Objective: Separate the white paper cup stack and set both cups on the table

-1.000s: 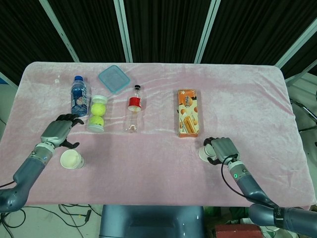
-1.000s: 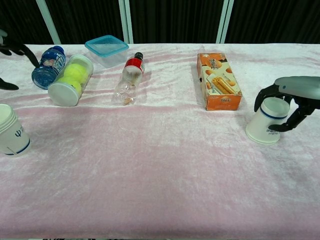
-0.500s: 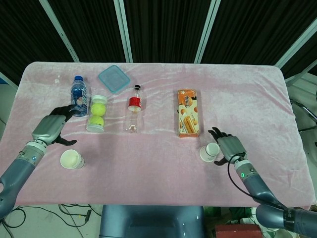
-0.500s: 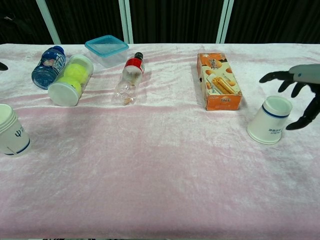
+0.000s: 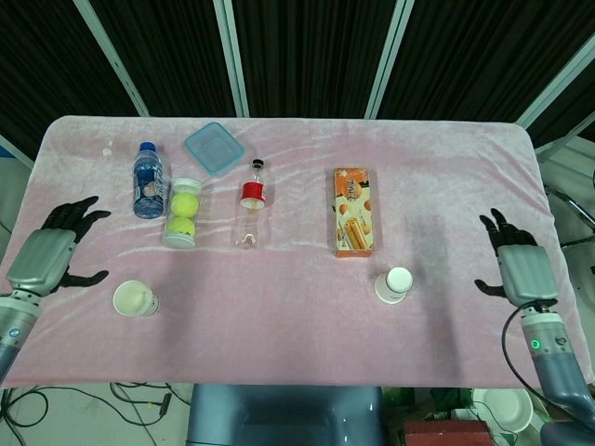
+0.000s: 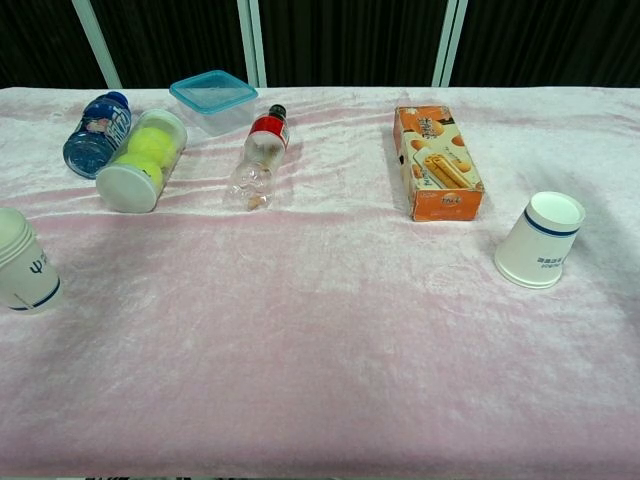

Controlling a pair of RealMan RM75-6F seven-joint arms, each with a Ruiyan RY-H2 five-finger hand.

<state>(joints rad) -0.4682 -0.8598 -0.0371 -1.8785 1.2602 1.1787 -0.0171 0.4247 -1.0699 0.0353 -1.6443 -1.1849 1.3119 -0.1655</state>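
- Both hands have pulled back from the cups to the table edges; the chest view no longer shows either.
- left hand (image 5: 48,257): empty, fingers spread, well apart from the left cup (image 5: 135,299), which stands upright near the front left edge.
- right hand (image 5: 521,269): empty, fingers spread, well clear of the right cup (image 5: 394,284).
- right cup stands mouth down, slightly tilted, just in front of the orange snack box (image 5: 353,211).
- Behind: tennis ball tube (image 5: 182,213), blue water bottle (image 5: 148,179), red-label bottle (image 5: 250,203), blue-lidded container (image 5: 214,148), all on pink cloth (image 5: 279,316).
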